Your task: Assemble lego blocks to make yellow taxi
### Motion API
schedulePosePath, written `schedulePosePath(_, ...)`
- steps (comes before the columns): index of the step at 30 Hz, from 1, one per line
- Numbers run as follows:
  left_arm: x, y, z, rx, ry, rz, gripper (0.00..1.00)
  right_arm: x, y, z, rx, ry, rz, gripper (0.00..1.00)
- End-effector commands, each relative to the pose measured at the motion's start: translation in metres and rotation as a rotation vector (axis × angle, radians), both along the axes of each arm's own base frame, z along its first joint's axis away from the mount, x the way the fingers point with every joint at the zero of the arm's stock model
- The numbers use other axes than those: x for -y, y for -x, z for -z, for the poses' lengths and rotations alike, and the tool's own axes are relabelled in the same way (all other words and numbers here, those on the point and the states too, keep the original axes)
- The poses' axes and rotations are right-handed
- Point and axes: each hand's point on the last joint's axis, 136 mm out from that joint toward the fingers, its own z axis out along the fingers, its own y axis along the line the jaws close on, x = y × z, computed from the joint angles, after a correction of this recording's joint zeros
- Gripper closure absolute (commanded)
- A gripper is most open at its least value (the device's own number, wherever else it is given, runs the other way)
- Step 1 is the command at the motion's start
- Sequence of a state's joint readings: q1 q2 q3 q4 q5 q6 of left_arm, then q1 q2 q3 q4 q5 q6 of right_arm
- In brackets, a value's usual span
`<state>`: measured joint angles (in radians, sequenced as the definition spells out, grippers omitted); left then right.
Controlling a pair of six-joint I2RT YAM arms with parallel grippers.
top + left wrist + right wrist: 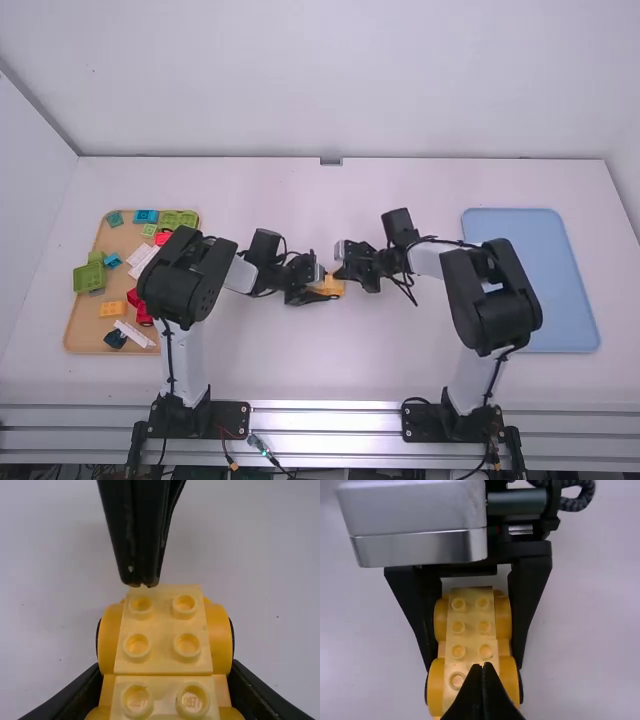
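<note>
- The yellow assembly [160,630] was smooth, glossy plastic: a narrow stepped spine of round hollow studs, flanked by bulging rounded side pieces [505,622].
- The counter [400,350] was matt white; the left gripper [326,290] and right gripper [341,271] had black fingers, tapering on the right one to slim points.
- The assembly lay between the left gripper's fingers, grasped by its sides, around the middle of the counter; whether it touched the counter could not be told.
- The right gripper was clenched on nothing, its tips together at the assembly's end.
- The spine looked pale yellow, the sides deeper orange-yellow with black outer edges.
</note>
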<state>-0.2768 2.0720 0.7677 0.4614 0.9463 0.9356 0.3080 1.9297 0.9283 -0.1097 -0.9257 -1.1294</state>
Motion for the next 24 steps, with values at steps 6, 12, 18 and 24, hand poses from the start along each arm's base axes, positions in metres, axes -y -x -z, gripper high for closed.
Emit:
schedulePosePath(6, -0.002, 0.006, 0.012, -0.022, -0.025, 0.001, 0.68, -0.007, 0.009, 0.007, -0.006, 0.015, -0.039, 1.00)
schedulePosePath(12, -0.002, 0.006, 0.012, -0.023, -0.025, 0.000, 0.68, -0.008, 0.003, 0.025, -0.067, 0.042, 0.019, 1.00)
schedulePosePath(18, -0.002, 0.006, 0.012, -0.022, -0.025, 0.001, 0.69, 0.000, 0.011, 0.047, -0.131, 0.100, 0.033, 1.00)
schedulePosePath(24, -0.002, 0.006, 0.012, -0.023, -0.025, 0.001, 0.69, 0.005, 0.020, 0.077, -0.198, 0.150, 0.039, 1.00)
